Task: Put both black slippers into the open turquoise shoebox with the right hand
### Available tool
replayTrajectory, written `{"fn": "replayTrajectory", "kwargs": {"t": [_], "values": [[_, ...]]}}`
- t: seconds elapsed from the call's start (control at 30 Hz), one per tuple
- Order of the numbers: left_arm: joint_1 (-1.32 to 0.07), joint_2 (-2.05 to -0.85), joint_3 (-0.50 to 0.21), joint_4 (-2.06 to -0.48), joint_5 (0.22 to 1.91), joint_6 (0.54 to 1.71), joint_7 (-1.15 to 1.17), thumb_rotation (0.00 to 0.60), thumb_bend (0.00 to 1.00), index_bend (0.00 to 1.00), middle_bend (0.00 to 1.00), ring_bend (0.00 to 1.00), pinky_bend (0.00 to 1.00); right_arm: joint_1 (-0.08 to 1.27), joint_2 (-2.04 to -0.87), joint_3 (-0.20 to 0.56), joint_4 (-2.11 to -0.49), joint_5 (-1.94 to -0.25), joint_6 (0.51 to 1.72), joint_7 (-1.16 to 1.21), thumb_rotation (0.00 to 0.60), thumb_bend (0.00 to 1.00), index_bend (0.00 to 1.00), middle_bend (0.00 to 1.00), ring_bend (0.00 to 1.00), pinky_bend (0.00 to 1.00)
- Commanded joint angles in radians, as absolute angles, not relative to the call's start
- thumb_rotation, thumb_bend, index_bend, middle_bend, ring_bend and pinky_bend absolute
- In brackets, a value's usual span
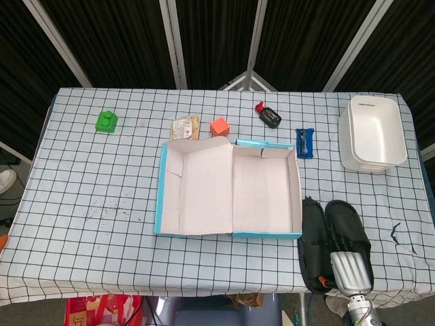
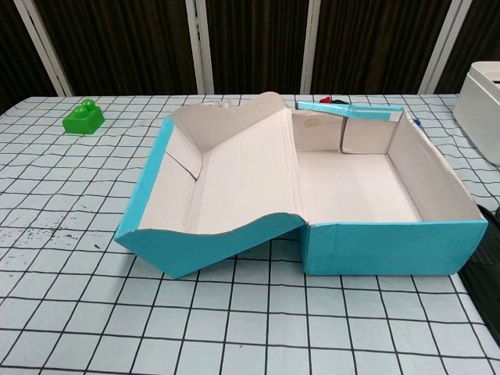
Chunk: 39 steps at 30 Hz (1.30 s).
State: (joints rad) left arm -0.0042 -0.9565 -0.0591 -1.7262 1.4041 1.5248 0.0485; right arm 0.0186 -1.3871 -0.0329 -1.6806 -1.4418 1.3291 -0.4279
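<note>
Overhead, the head view shows one checked table carrying one turquoise shoebox, open, its lid folded flat to the left and its pale inside bare. Two black slippers lie side by side just right of the box, near the front edge: the left slipper right beside the box wall, the right slipper touching it on the far side. One hand shows, the right hand, silver-backed with dark fingers that lie over the seam between the two slippers; whether they are spread, pressed or pinching either slipper I cannot tell from above. The left hand is out of sight. Behind the box stand one green block, one snack packet, one orange cube, one small dark bottle with a red cap and one blue wrapped bar. One white tub sits at the far right corner.

Lower down, the chest view gives the same shoebox from the front, lid sloping off to the left, tray empty. One green block sits far left on the cloth, and a corner of the white tub shows at the right edge. A dark sliver at the right border, beside the box, is too cropped to identify, and neither hand appears
</note>
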Motion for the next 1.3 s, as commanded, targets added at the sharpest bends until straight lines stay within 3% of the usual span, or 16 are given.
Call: {"fn": "replayTrajectory", "kwargs": {"t": [0.03, 0.07, 0.4, 0.77, 1.07, 1.3], "values": [[-0.004, -0.956, -0.059, -1.726, 1.403, 1.525, 0.048, 0.600, 0.37, 0.04, 0.00, 0.00, 0.02, 0.067, -1.311, 0.063, -1.814, -1.438, 1.353, -0.421, 0.600, 0.12, 0.28, 0.03, 0.06, 0.12], [-0.004, -0.956, -0.060, -1.726, 1.403, 1.526, 0.047, 0.600, 0.37, 0.04, 0.00, 0.00, 0.02, 0.060, -1.329, 0.007, -1.785, -1.384, 1.281, -0.433, 0.600, 0.12, 0.28, 0.03, 0.06, 0.12], [-0.005, -0.956, -0.060, -1.725, 1.401, 1.523, 0.048, 0.600, 0.37, 0.04, 0.00, 0.00, 0.02, 0.032, -1.423, -0.042, -1.654, -1.442, 1.334, -0.413, 0.600, 0.13, 0.31, 0.03, 0.06, 0.12], [-0.005, -0.957, -0.060, -1.727, 1.401, 1.524, 0.051, 0.600, 0.37, 0.04, 0.00, 0.00, 0.02, 0.030, -1.432, -0.048, -1.620, -1.454, 1.346, -0.380, 0.600, 0.36, 0.49, 0.06, 0.09, 0.12], [-0.004, -0.956, -0.061, -1.726, 1.399, 1.523, 0.046, 0.600, 0.37, 0.04, 0.00, 0.00, 0.02, 0.027, -1.410, -0.050, -1.656, -1.479, 1.376, -0.392, 0.600, 0.45, 0.57, 0.08, 0.09, 0.12], [-0.003, -0.949, -0.063, -1.725, 1.396, 1.521, 0.027, 0.600, 0.37, 0.04, 0.00, 0.00, 0.02, 0.037, -1.292, -0.050, -1.812, -1.458, 1.367, -0.461, 0.600, 0.49, 0.60, 0.10, 0.11, 0.12]]}}
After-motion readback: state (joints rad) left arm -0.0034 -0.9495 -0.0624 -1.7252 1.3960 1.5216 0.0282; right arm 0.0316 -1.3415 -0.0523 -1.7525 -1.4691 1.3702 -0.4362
